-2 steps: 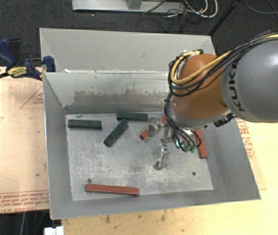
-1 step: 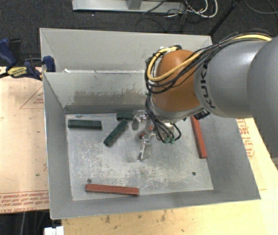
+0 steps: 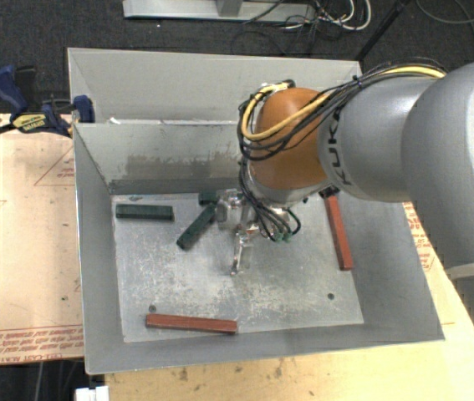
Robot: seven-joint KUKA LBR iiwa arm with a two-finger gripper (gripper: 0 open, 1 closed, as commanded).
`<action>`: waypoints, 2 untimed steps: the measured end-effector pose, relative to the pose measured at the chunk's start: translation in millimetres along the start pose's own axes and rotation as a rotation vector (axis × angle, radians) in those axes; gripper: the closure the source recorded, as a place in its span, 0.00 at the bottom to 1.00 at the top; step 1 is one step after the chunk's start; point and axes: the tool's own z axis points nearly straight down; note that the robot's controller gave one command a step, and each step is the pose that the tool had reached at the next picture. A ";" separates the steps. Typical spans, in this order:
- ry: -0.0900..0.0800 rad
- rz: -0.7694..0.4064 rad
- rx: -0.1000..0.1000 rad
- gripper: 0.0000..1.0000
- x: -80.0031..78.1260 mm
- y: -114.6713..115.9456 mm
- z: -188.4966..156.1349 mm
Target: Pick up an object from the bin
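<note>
My gripper (image 3: 237,261) hangs over the bin's bare floor near the middle, its thin metal fingers close together with nothing between them. Just to its left lies a dark green bar (image 3: 196,228), tilted, its upper end close to the gripper's body. A small dark green piece (image 3: 208,198) sits right behind that bar by the back wall. The fingertips touch none of these.
Another dark green bar (image 3: 145,212) lies flat at the back left. A red-brown bar (image 3: 191,323) lies along the front of the floor. A second red-brown bar (image 3: 339,232) runs along the right wall, partly behind the arm, which covers the back right.
</note>
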 end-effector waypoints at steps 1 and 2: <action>-0.001 0.325 0.002 1.00 -25.0 55.9 15.5; -0.001 0.325 0.002 1.00 -25.0 55.9 15.5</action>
